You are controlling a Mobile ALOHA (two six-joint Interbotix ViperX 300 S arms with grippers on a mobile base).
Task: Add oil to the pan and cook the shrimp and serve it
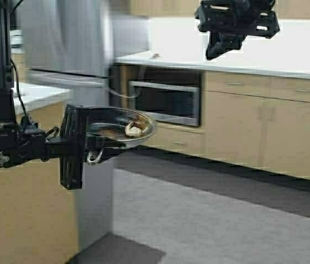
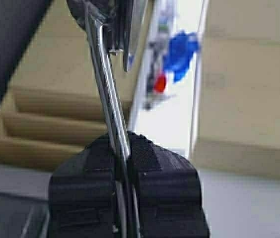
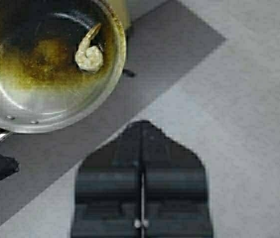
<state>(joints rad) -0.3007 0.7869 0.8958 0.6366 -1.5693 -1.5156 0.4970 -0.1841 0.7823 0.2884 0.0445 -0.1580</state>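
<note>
Left gripper [image 2: 125, 163]: clamped tight on the pan's thin steel handle, holding it out in the air above the grey floor [image 1: 210, 220], beside a tall steel appliance [image 1: 72, 38].
Pan [image 1: 123, 127]: roughly level, carried free of any surface; dark, brown-stained inside, shiny rim.
Shrimp [image 3: 88, 53]: one pale curled piece lying inside the pan, near the rim on the side away from the handle.
Right gripper [image 3: 141, 148]: fingers pressed together on nothing, raised high above the floor, looking down on the pan.
Backdrop: white countertop [image 1: 287, 52] over wooden cabinets, with a built-in oven [image 1: 165, 102] below.
</note>
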